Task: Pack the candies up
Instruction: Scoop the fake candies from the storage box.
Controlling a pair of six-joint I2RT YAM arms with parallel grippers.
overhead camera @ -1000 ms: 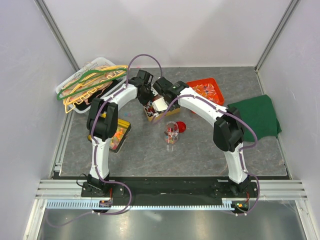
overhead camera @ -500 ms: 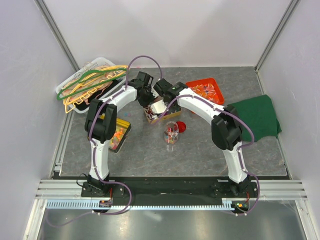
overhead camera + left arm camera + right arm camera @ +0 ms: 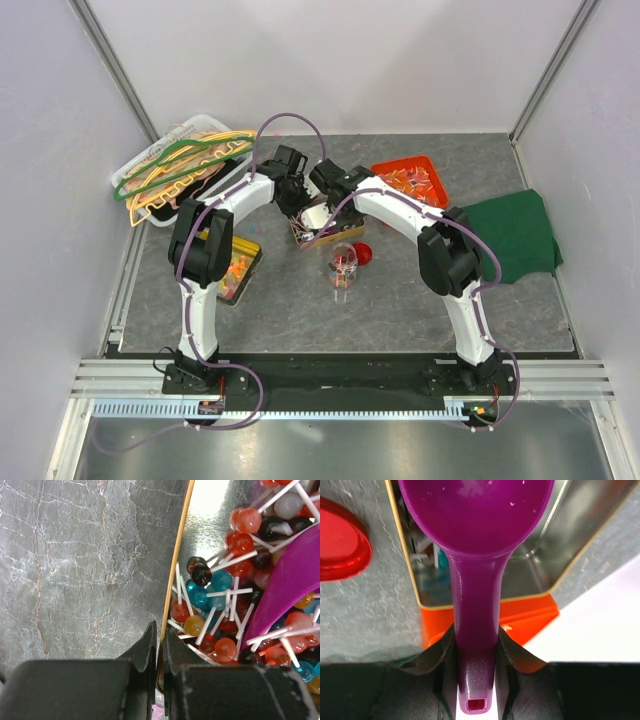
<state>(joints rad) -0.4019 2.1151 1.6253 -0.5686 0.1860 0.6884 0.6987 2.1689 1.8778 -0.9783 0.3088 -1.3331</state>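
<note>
where the left gripper (image 3: 159,644) has its jaws clamped on the gold rim of the tin (image 3: 176,570), the candies (image 3: 220,610) lie heaped inside, with bare marbled table (image 3: 75,555) alongside. the right gripper (image 3: 476,645) grips the purple scoop (image 3: 475,520) by its handle, bowl over the tin, red lid (image 3: 340,540) just beside its edge.

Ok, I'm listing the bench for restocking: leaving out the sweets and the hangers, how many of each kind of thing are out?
Metal tins: 2 (left tin, centre tin)
Orange tray: 1
Clear jar: 1
Red lid: 1
Purple scoop: 1
White basket: 1
Green cloth: 1
Total: 8
</note>
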